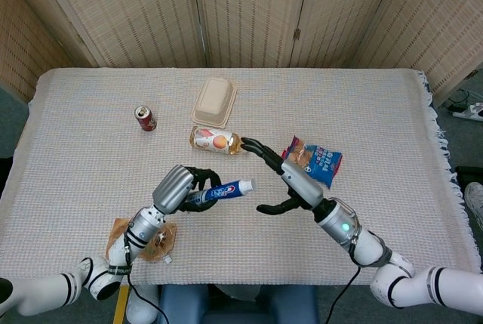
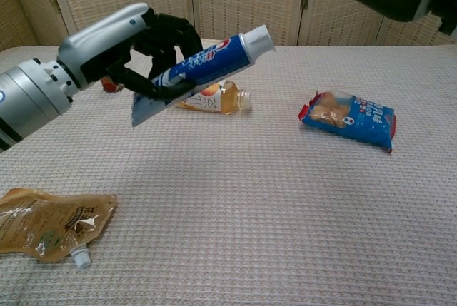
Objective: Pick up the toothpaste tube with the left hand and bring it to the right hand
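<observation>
The toothpaste tube (image 1: 219, 192) is gripped above the tabletop by the left hand (image 1: 183, 186), cap pointing toward the right hand (image 1: 285, 182), which is spread wide and left empty.

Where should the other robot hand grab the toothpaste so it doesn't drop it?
Probably the cap end of the toothpaste tube. The left hand holds the flat tail half, so the round white cap end sticks out free toward the open right hand. That hand could come in from its own side and wrap around just behind the cap.
</observation>
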{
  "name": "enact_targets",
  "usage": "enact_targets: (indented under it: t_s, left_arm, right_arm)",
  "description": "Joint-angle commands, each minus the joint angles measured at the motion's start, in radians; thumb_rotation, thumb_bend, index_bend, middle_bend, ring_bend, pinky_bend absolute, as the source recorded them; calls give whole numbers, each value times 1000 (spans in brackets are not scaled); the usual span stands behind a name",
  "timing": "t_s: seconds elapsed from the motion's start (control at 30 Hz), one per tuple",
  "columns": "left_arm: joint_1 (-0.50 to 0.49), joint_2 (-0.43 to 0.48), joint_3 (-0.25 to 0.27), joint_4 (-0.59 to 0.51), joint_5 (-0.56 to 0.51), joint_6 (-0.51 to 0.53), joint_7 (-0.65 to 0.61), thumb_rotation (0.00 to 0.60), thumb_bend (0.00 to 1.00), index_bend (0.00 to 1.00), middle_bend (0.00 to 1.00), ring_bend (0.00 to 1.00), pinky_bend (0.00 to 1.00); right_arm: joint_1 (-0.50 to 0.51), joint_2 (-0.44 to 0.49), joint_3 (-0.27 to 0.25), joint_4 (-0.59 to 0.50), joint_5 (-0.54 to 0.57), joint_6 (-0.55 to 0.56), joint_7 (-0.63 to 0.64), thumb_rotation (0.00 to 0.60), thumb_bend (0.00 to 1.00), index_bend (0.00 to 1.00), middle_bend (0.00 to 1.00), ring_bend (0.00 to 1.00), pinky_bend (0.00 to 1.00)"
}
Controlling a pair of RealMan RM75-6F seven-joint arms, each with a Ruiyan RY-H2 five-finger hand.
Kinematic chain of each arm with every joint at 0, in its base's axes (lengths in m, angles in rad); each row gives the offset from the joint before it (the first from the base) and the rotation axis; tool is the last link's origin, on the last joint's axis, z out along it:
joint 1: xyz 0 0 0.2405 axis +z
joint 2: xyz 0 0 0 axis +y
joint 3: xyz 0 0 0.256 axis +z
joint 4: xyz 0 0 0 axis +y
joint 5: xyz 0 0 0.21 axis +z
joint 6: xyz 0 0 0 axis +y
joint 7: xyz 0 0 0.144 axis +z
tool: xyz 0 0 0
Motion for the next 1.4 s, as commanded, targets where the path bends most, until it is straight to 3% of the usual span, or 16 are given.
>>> enact_targets:
  t_s: [0.03,0.27,0.6,0.7,0.73,0.83,0.97,1.1,1.2,1.23,1.27,1.33,1.4]
  left_arm:
    - [-6,25,15,25,-48,-87,103,600,862,757,792,703,676]
    - [-19,70,-12,-29,-301,-316,321,600,863,738,792,672,623]
    - [-20,60,-51,-33,-567,-381,531,600,844,643,718,601,568]
    - [-16,63,-55,-56,-635,-374,584,600,685,457,602,504,546]
    - [-14,62,-59,-63,-656,-367,596,600,575,331,518,434,539]
    - [-12,64,-67,-86,-723,-364,628,600,448,151,379,308,506]
    - [-13,98,-75,-132,-793,-385,644,600,386,55,278,203,374]
    - [11,142,-84,-177,-763,-345,614,600,369,15,225,154,295]
    - [45,186,-79,-215,-687,-273,594,600,368,55,224,161,275]
    - [62,207,-73,-230,-650,-240,588,600,368,88,224,165,269]
    - [75,224,-68,-241,-624,-215,586,600,369,114,224,169,264]
    - [108,264,-51,-263,-564,-156,585,600,371,167,224,178,252]
    - [138,295,-38,-278,-521,-101,590,600,372,188,224,181,236]
  right_arm:
    - [-18,40,-6,-5,0,11,-28,213,76,0,0,0,0]
    - [-55,97,-26,-13,8,21,-86,211,77,0,0,0,0]
    - [-104,130,-55,-1,4,44,-127,211,77,0,0,0,0]
    - [-117,141,-66,6,1,46,-139,213,77,0,0,0,0]
    - [-122,143,-72,8,-1,47,-141,214,77,0,0,0,0]
    - [-141,152,-88,19,-4,52,-151,211,77,0,0,0,0]
    - [-177,173,-103,36,7,72,-175,215,77,0,0,0,0]
    - [-215,208,-122,42,11,92,-207,217,77,0,0,0,0]
    - [-249,238,-135,45,31,101,-285,285,77,0,0,0,0]
    - [-266,247,-138,44,46,108,-323,338,77,0,0,0,0]
    - [-277,255,-141,41,55,112,-349,438,77,0,0,0,0]
    - [-307,272,-144,40,83,127,-430,572,79,0,0,0,0]
    - [-334,283,-144,35,109,148,-505,600,80,0,0,0,0]
